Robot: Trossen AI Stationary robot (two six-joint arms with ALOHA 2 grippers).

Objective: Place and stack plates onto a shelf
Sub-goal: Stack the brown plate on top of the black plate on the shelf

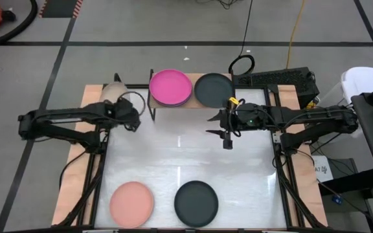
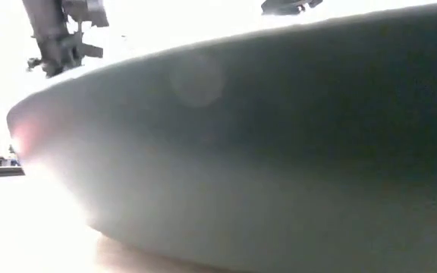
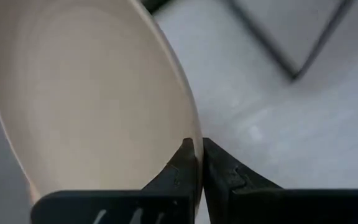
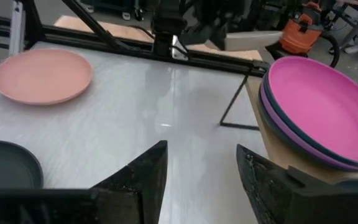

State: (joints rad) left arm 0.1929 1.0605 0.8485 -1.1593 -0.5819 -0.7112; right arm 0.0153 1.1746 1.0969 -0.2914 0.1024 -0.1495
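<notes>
Left claw [image 3: 199, 163]: it is closed on the rim of the beige plate [image 3: 86, 93]; the plate stands tilted, almost on its edge, and only a thin bit of rim is between my fingers.
Right claw [image 4: 197, 168]: its fingers are spread and hold nothing; it hovers over the bench [image 1: 186, 155], with the shelf [image 4: 278, 155] just beside it.
Shelf load: the magenta plate [image 1: 170, 87] lies on a dark one, with a purple one and another dark one below that, and a dark plate [image 1: 213, 89] sits next to this stack, beyond my right claw.
Still on the bench: the salmon plate [image 1: 131, 203] and another dark plate [image 1: 196, 202], well apart from both claws.
Risk one: I think the beige plate can turn or slip out, because the grip is so near the edge.
Risk two: if I bring it in too low, its rim may hit the magenta stack and push it off the board.
Risk three: my two arms are close to the same shelf and may collide.
</notes>
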